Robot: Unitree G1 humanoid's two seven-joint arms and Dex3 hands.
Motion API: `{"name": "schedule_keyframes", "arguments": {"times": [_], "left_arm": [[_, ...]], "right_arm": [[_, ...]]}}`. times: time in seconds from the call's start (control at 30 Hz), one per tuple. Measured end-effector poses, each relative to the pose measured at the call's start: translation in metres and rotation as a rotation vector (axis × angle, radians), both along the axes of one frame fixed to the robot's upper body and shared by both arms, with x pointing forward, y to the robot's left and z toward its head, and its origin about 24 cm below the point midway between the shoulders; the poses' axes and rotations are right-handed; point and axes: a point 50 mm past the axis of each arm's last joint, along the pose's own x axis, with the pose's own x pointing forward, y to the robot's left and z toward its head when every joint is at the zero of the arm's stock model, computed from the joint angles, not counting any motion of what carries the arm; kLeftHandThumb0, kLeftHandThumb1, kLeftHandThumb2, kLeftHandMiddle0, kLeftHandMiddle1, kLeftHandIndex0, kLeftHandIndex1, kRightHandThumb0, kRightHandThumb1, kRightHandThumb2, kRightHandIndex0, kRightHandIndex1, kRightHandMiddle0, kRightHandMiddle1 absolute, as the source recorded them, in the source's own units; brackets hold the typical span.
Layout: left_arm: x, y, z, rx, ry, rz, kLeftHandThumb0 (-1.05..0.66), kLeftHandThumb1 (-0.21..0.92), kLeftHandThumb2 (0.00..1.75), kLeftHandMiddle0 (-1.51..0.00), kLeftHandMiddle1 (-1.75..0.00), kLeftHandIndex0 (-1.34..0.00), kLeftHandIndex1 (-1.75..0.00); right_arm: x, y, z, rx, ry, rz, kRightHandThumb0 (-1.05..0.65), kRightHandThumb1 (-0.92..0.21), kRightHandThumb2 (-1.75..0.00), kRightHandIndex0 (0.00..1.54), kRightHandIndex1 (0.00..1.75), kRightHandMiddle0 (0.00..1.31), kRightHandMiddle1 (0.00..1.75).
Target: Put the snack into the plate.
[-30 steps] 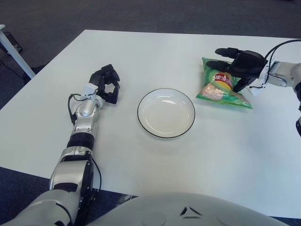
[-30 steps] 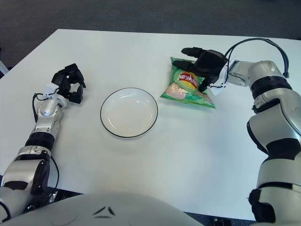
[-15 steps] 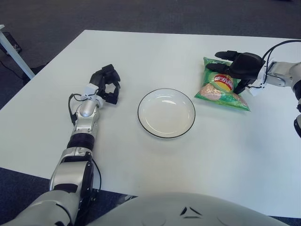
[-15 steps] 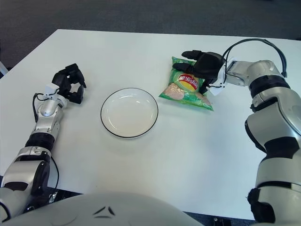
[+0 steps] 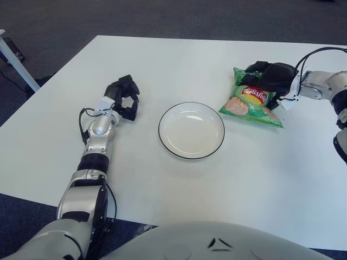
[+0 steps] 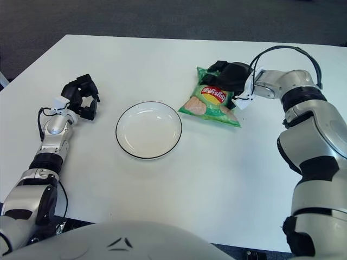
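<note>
A green snack bag (image 5: 250, 100) with a red and yellow label lies on the white table, right of the plate. My right hand (image 5: 269, 76) covers the bag's far top edge, its black fingers curled down over that edge and closing on it. The white plate (image 5: 191, 130) with a thin dark rim sits empty in the middle of the table, a short gap left of the bag. My left hand (image 5: 123, 97) shows well left of the plate, fingers curled with nothing in them.
The white table (image 5: 179, 54) stretches back beyond the plate and bag. Its front edge runs along the bottom, and dark carpet (image 5: 49, 32) lies past the left and far edges. A white table leg (image 5: 16, 59) stands at far left.
My right hand's fingers have curled from spread over the bag to partly closed on its top edge. The bag has slid a little left toward the plate. The left hand stayed put.
</note>
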Motion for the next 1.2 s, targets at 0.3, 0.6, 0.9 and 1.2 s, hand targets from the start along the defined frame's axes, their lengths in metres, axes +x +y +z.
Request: {"name": "schedule_keyframes", "arguments": {"times": [0.3,0.6,0.9,1.2], "left_arm": [[0.0,-0.001,0.0,-0.001,-0.004,-0.001,-0.01,-0.07,1.75,-0.78,-1.75,-0.78,-1.75],[0.0,-0.003,0.002,-0.005,-0.014,-0.006,-0.01,-0.07,1.75,-0.78,-1.75,-0.78,-1.75],[0.001,-0.003,0.001,-0.005,-0.011,-0.006,-0.01,-0.07,1.75,-0.78,-1.75,-0.78,-1.75],[0.001,-0.003,0.001,-0.001,-0.01,-0.007,-0.02,-0.16,1.75,-0.94,-1.75,-0.9,-1.45]], "right_arm": [[0.003,0.005,0.001,0.027,-0.004,-0.011,-0.01,-0.15,-1.4,0.79,1.41,0.62,1.74],[0.006,-0.008,0.001,0.226,0.001,-0.183,0.0,-0.08,-1.52,0.83,1.54,0.6,1.75],[0.007,-0.01,0.007,0.309,0.048,-0.238,0.0,-0.03,-1.59,0.87,1.57,0.62,1.75],[0.003,-0.003,0.017,0.394,0.046,-0.188,0.0,-0.03,-1.62,0.86,1.64,0.61,1.75]]}}
